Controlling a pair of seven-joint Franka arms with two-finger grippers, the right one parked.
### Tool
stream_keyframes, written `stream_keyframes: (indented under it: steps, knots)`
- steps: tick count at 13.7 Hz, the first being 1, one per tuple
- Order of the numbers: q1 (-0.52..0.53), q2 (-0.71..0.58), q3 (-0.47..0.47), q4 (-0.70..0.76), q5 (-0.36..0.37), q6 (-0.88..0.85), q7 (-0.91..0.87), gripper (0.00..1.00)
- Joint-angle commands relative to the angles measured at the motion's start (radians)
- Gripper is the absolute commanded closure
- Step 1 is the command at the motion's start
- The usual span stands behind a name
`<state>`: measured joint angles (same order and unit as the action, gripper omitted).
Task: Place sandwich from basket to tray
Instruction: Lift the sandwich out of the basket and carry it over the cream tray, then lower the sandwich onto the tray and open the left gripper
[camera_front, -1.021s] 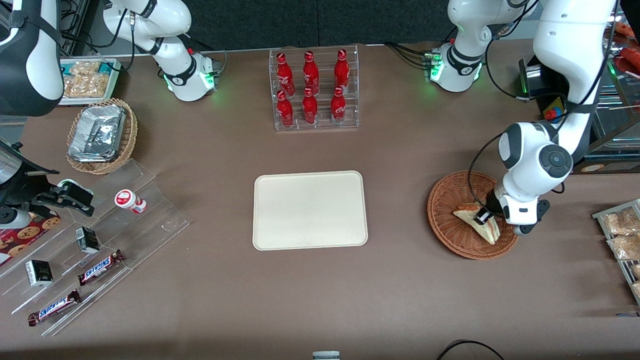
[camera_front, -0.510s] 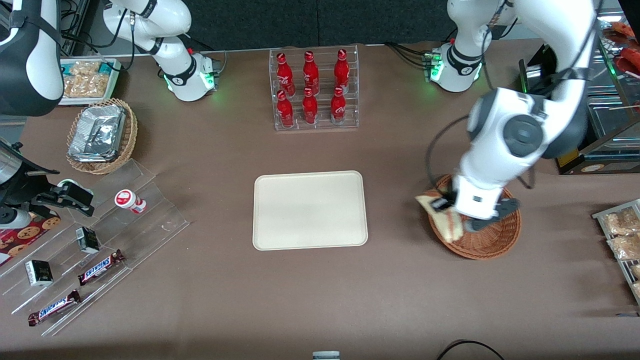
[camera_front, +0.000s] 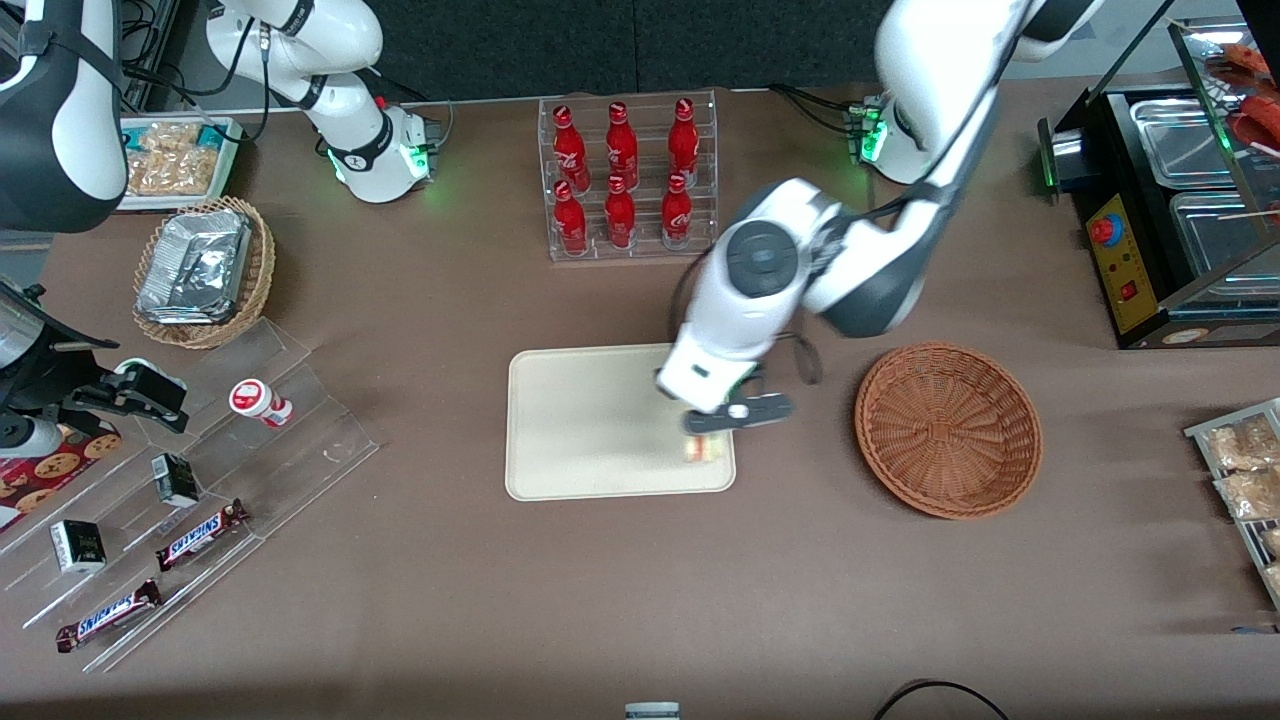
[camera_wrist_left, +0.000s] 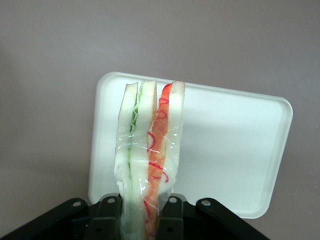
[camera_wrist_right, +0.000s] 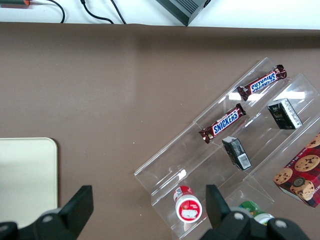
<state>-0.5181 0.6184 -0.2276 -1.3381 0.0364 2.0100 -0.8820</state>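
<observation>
The step now is to set the sandwich down on the tray. To do it well, the arm should go down slowly until the sandwich sits on the flat part of the tray, and only then should the fingers let go. If they let go too high, the sandwich could drop and tip over or slide. It would also be good to move a bit more toward the middle of the tray first, because right now the gripper hangs over the tray's edge on the side nearest the wicker basket. A sandwich put down there might land on the rim and not lie flat.

In the wrist view, the gripper has its two black fingers pressed on the sandwich, one on each side. The sandwich sticks out from between them, with its green layer next to one finger and its red layer next to the other. The clear wrap is shiny and soft, so it may slip a little.

The sandwich is up in the air above the tray, not touching it yet. The basket has nothing in it and sits well apart from the gripper, toward the working arm's end of the table.
</observation>
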Motion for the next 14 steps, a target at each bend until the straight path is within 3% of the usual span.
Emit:
stream_keyframes:
  steps: [1,5,8,9,10,11,14]
  knots:
    - [-0.085,0.167,0.020,0.187,0.034,-0.008,-0.018,0.93]
    - [-0.137,0.303,0.021,0.200,0.085,0.120,-0.026,0.88]
    - [-0.157,0.362,0.019,0.200,0.163,0.144,-0.041,0.86]
    - [-0.163,0.369,0.020,0.200,0.166,0.156,-0.058,0.78]
    - [-0.163,0.371,0.021,0.200,0.168,0.161,-0.060,0.53]
    - [-0.163,0.370,0.021,0.200,0.168,0.159,-0.060,0.01]
    - [-0.151,0.331,0.019,0.203,0.154,0.118,-0.081,0.00]
